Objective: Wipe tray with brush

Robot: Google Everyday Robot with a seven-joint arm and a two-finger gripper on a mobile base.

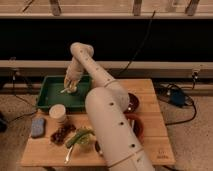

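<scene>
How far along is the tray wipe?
Done: the brush is picked up, with the end effector shut on it. In hand: the brush sits low inside the green tray, near its middle. Left: sweeping the tray floor; how much is already wiped can't be told.
</scene>
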